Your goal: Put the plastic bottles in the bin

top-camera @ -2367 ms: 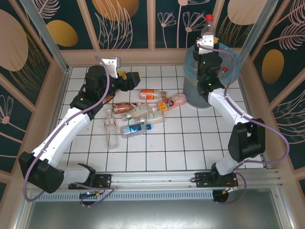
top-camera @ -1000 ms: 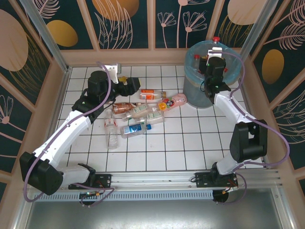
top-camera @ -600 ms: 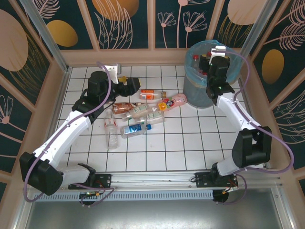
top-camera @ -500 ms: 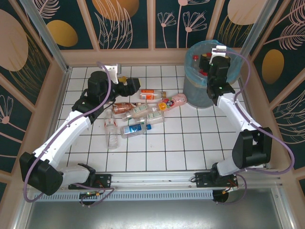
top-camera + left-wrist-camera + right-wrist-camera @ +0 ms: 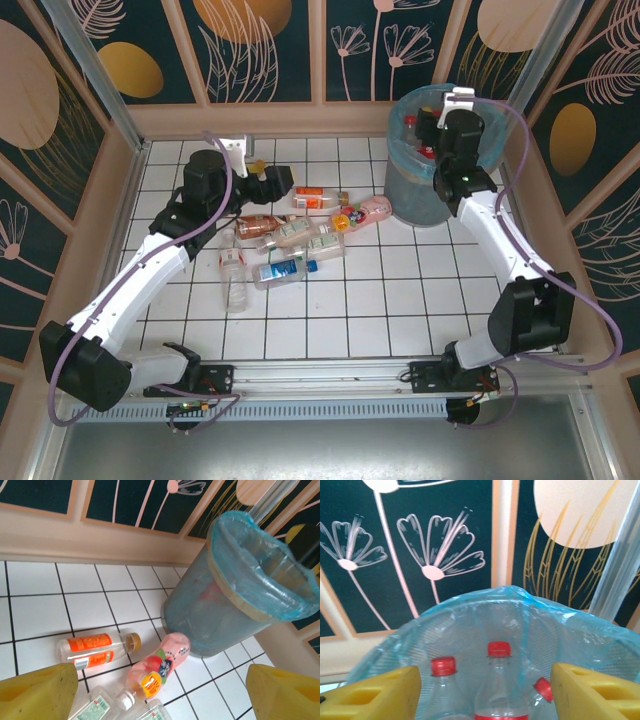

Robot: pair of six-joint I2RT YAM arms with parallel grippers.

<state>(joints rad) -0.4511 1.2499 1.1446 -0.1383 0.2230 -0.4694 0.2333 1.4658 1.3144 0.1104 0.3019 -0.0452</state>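
Round grey-blue bin with light-blue bag liner (image 5: 408, 192): 3 red-capped clear plastic bottles (image 5: 498, 652) are lodged inside, the right gripper (image 5: 487, 682) held open and empty over its mouth, seemingly for dropping; loose bottles (image 5: 298, 240) are strewn left of it, the left gripper (image 5: 162, 692) spread empty above them for picking.

A thin, translucent light-blue plastic bag (image 5: 520, 605), crinkled and shiny, lines the matt grey-blue bin (image 5: 410, 195). Clear, glossy plastic bottles (image 5: 290, 240) with smooth printed labels lie on glazed white tiles (image 5: 400, 300). The right gripper (image 5: 482, 690) wears matt yellow plastic fingers (image 5: 375, 692). A brushed metal rail (image 5: 330, 375) runs along the near edge.
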